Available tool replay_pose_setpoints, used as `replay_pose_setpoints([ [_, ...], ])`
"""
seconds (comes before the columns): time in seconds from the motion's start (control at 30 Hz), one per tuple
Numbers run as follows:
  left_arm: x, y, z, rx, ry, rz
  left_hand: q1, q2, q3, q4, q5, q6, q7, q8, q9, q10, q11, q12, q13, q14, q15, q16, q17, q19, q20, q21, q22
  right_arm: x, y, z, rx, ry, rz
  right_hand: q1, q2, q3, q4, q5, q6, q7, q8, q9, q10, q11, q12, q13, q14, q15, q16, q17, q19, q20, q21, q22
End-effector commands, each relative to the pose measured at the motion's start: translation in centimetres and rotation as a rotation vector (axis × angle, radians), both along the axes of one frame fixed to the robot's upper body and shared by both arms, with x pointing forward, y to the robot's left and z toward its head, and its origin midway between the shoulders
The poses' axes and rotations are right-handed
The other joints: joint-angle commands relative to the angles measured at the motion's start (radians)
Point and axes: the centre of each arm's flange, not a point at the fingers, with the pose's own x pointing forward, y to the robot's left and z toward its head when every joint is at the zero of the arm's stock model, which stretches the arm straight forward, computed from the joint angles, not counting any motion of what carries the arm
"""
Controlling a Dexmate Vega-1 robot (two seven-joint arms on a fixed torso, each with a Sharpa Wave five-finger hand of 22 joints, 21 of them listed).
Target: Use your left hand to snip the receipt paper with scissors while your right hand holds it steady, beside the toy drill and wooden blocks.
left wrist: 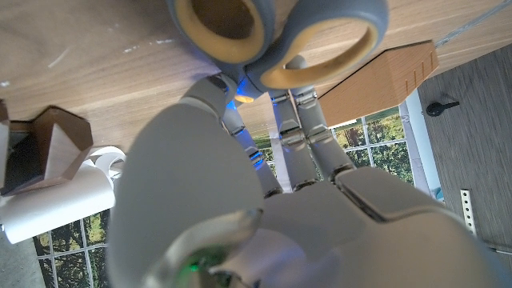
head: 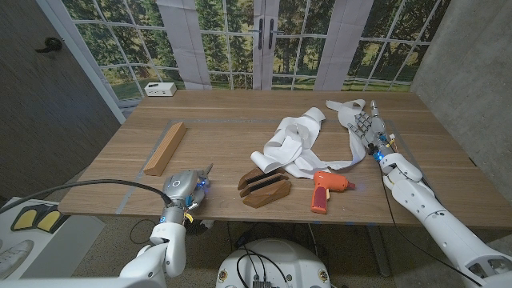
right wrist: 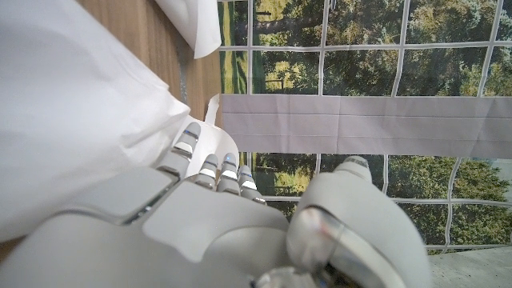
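Currently the preparatory step is in hand; no cut has begun. The left hand (head: 182, 189) grips the scissors (left wrist: 276, 36) at the table's near edge, fingers outside the loops, well apart from the receipt paper (head: 298, 144). The right hand (head: 369, 128) touches the paper's far strip with fingers extended; it does not pinch it. Next, the scissors must travel past the wooden blocks (head: 265, 188) and toy drill (head: 327, 189) to the paper.
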Motion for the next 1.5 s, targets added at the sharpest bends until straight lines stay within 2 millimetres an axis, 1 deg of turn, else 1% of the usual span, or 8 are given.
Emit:
replay_pose_setpoints([
  [0.03, -0.4, 0.0, -0.3, -0.035, -0.065, -0.045, 0.017, 0.012, 0.011, -0.004, -0.002, -0.015, 0.015, -0.008, 0.002, -0.019, 0.004, -0.011, 0.006, 0.11, -0.231, -0.011, 0.01, -0.005, -0.108, 0.014, 0.002, 0.2, 0.1, 0.3, 0.006, -0.004, 0.012, -0.004, 0.0, -0.001, -0.003, -0.005, -0.002, -0.001, 0.001, 0.003, -0.004, -0.003, -0.002, 0.004, -0.001, 0.001, 0.004, 0.001, 0.007, 0.013, 0.001, 0.004],
  [0.17, -0.6, 0.1, -0.4, -0.06, -0.102, -0.065, 0.05, 0.023, 0.02, -0.015, -0.02, -0.03, 0.036, -0.019, -0.008, -0.057, 0.009, -0.028, 0.006, 0.093, -0.227, -0.021, 0.019, -0.004, -0.116, 0.025, 0.001, 0.2, 0.1, 0.3, 0.01, -0.002, 0.016, -0.004, 0.0, -0.001, -0.004, -0.005, -0.003, -0.002, 0.0, 0.003, -0.004, -0.004, -0.002, 0.004, -0.001, 0.002, 0.004, 0.001, 0.011, 0.019, 0.002, 0.004],
  [0.27, -0.8, 0.3, -0.4, -0.073, -0.126, -0.09, 0.056, 0.025, 0.021, -0.014, -0.028, -0.019, 0.041, -0.017, -0.013, -0.061, 0.007, -0.028, 0.01, 0.09, -0.226, -0.023, 0.022, -0.007, -0.117, 0.026, -0.002, 0.3, 0.1, 0.2, 0.013, -0.001, 0.016, -0.003, 0.0, 0.0, -0.005, -0.005, -0.003, -0.002, 0.0, 0.003, -0.004, -0.004, -0.002, 0.004, -0.002, 0.003, 0.004, 0.001, 0.013, 0.022, 0.002, 0.004],
  [0.7, -3.0, 1.0, 1.5, -0.186, -0.195, -0.189, 0.07, 0.027, 0.021, -0.011, -0.05, -0.007, 0.05, -0.02, -0.028, -0.057, 0.004, -0.03, 0.007, 0.093, -0.225, -0.027, 0.033, -0.015, -0.118, 0.034, -0.006, 0.4, 0.5, 0.5, 0.014, -0.006, 0.022, -0.003, 0.0, 0.001, -0.006, -0.005, 0.0, -0.009, 0.002, 0.003, -0.007, -0.009, -0.003, 0.004, -0.003, 0.001, 0.004, 0.001, 0.008, 0.03, -0.002, 0.004],
  [0.9, -4.1, 1.2, 2.5, -0.185, -0.25, -0.224, 0.073, 0.029, 0.021, -0.009, -0.059, -0.004, 0.047, -0.021, -0.032, -0.056, 0.004, -0.029, 0.008, 0.091, -0.225, -0.031, 0.036, -0.019, -0.117, 0.037, -0.006, 0.4, 0.9, 0.6, 0.012, -0.009, 0.027, -0.003, 0.0, 0.001, -0.007, -0.005, 0.0, -0.011, 0.002, 0.003, -0.008, -0.01, -0.003, 0.004, -0.003, 0.001, 0.004, 0.001, 0.008, 0.029, -0.002, 0.004],
  [1.17, -4.0, 1.8, 3.2, -0.215, -0.291, -0.262, 0.077, 0.032, 0.022, -0.008, -0.07, -0.005, 0.046, -0.023, -0.036, -0.058, 0.005, -0.03, 0.01, 0.089, -0.225, -0.038, 0.038, -0.025, -0.116, 0.039, -0.008, 0.0, 1.4, 0.9, -0.004, -0.016, 0.03, -0.004, 0.0, 0.001, -0.007, -0.005, 0.0, -0.012, 0.002, 0.003, -0.007, -0.011, -0.002, 0.005, -0.004, 0.002, 0.004, 0.001, 0.008, 0.03, -0.003, 0.004],
  [1.37, -3.4, 2.8, 3.8, -0.277, -0.304, -0.371, 0.081, 0.033, 0.022, -0.008, -0.078, -0.005, 0.049, -0.023, -0.036, -0.063, 0.005, -0.033, 0.011, 0.088, -0.224, -0.043, 0.039, -0.031, -0.116, 0.04, -0.009, -0.3, 1.6, 1.2, -0.013, -0.023, 0.03, -0.004, 0.0, 0.002, -0.008, -0.005, -0.001, -0.012, 0.002, 0.003, -0.008, -0.011, -0.002, 0.005, -0.003, 0.002, 0.004, 0.001, 0.006, 0.03, -0.004, 0.005],
  [1.5, -3.1, 3.0, 4.1, -0.289, -0.308, -0.387, 0.084, 0.035, 0.022, -0.008, -0.083, -0.008, 0.052, -0.025, -0.039, -0.064, 0.005, -0.035, 0.008, 0.088, -0.224, -0.044, 0.04, -0.034, -0.118, 0.042, -0.009, -0.6, 1.7, 1.3, -0.017, -0.028, 0.03, -0.004, 0.0, 0.002, -0.008, -0.005, -0.001, -0.013, 0.002, 0.003, -0.008, -0.011, -0.002, 0.005, -0.004, 0.002, 0.004, 0.001, 0.006, 0.03, -0.004, 0.005],
])
